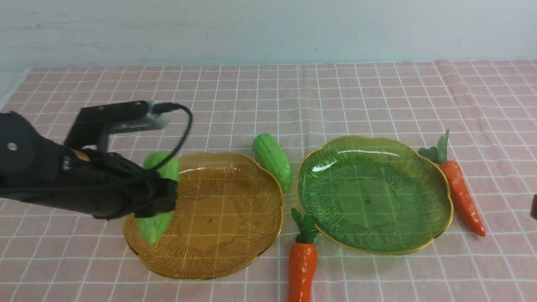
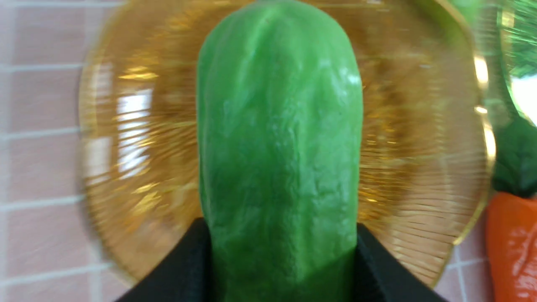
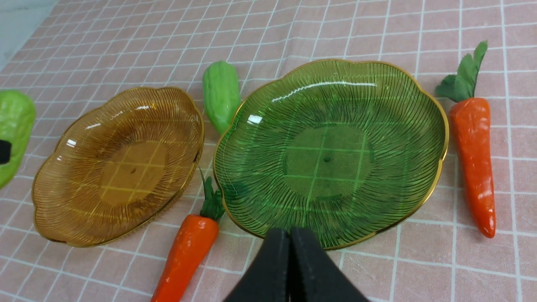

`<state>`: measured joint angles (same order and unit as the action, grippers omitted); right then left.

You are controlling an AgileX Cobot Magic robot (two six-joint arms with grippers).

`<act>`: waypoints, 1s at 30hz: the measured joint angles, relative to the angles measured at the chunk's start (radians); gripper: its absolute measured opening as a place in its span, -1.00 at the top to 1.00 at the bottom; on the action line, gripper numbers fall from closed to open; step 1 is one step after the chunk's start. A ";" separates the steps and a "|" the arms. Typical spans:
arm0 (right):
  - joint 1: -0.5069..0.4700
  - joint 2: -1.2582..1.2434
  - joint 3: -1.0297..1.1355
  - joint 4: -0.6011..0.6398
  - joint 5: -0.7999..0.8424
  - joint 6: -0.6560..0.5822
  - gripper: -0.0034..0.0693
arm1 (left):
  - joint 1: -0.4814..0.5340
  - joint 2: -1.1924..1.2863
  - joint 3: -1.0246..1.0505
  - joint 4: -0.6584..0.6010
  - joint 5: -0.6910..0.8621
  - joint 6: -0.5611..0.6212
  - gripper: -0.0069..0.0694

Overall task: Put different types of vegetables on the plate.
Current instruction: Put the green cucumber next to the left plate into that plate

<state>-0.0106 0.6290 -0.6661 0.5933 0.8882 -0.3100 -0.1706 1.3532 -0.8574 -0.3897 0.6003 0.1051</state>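
My left gripper [image 1: 161,197] is shut on a light-green ridged gourd [image 1: 156,228], holding it in the air over the left edge of the amber plate [image 1: 226,201]. In the left wrist view the gourd [image 2: 279,147] fills the middle between the black fingers [image 2: 188,260], with the amber plate [image 2: 419,167] beneath it. A second gourd [image 1: 272,161] lies on the cloth between the amber plate and a green plate [image 1: 373,193]. One carrot [image 1: 302,264] lies in front of the two plates, another carrot [image 1: 461,197] right of the green plate. My right gripper [image 3: 289,241] is shut on nothing, held high, well to the right of the green plate.
Pink checked cloth [image 1: 293,96] covers the table as far as the white wall. Neither plate has anything lying in it. A dark part of the right arm [image 1: 533,207] shows at the right edge of the front view.
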 joint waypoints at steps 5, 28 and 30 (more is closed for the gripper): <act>0.000 0.013 0.000 0.039 0.000 -0.053 0.95 | -0.102 0.136 -0.003 -0.014 -0.072 0.011 0.01; 0.000 0.013 0.000 0.048 0.015 -0.067 0.95 | -0.138 0.545 -0.638 -0.046 -0.026 -0.008 -0.71; 0.000 0.013 0.000 0.046 0.015 -0.067 0.95 | -0.138 0.599 -0.700 -0.057 -0.022 -0.008 -0.71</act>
<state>-0.0106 0.6419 -0.6661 0.6390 0.9037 -0.3770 -0.3086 1.9523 -1.5575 -0.4468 0.5785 0.0972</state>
